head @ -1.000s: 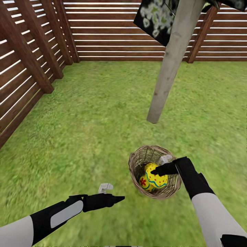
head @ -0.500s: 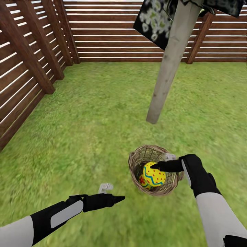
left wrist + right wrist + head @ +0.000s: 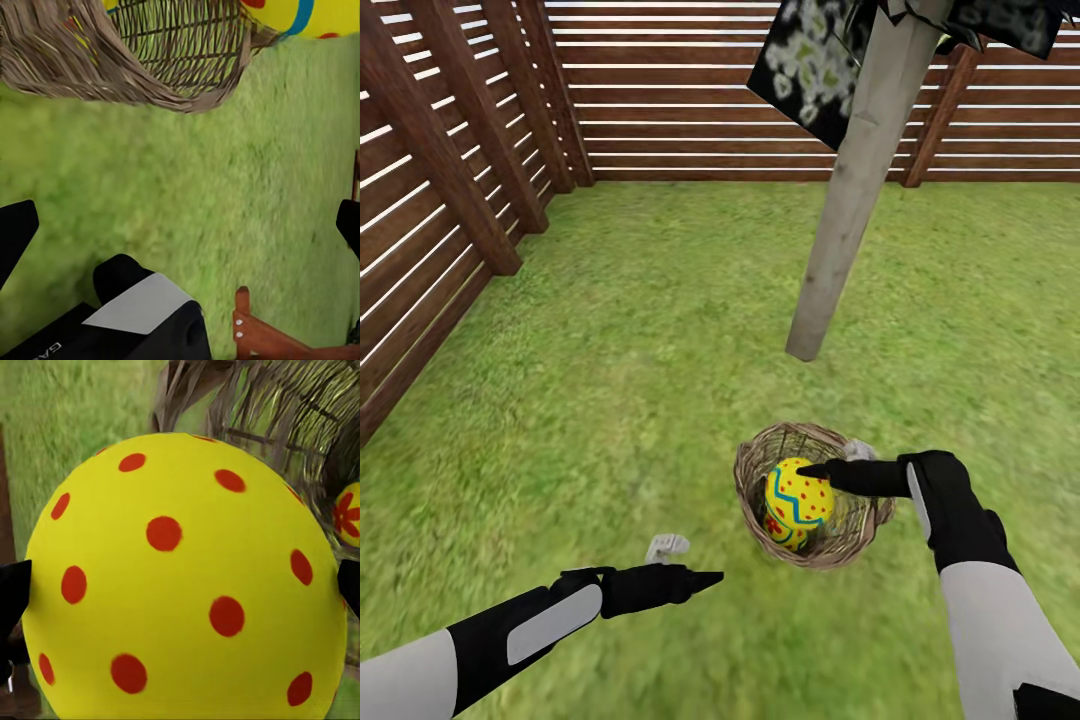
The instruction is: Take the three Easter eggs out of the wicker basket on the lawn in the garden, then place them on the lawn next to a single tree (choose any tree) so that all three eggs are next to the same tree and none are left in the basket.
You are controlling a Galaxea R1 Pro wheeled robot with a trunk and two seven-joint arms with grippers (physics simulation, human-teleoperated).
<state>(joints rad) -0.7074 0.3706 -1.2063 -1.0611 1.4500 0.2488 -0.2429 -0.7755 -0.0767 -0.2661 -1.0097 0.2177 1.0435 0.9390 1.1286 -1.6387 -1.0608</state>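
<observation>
A wooden fence [image 3: 430,210] runs along the left and far side of the lawn [image 3: 620,330]. The left arm reaches forward low over the grass, its left end effector [image 3: 695,565] empty with fingers spread. To its right stands the wicker basket [image 3: 760,470], just before the pale tree [image 3: 850,200] trunk. The right arm extends inward from the right, its right end effector [image 3: 830,470] pinching a dotted Easter egg [image 3: 797,495] above the basket. A second, flowered egg [image 3: 778,527] lies inside.
</observation>
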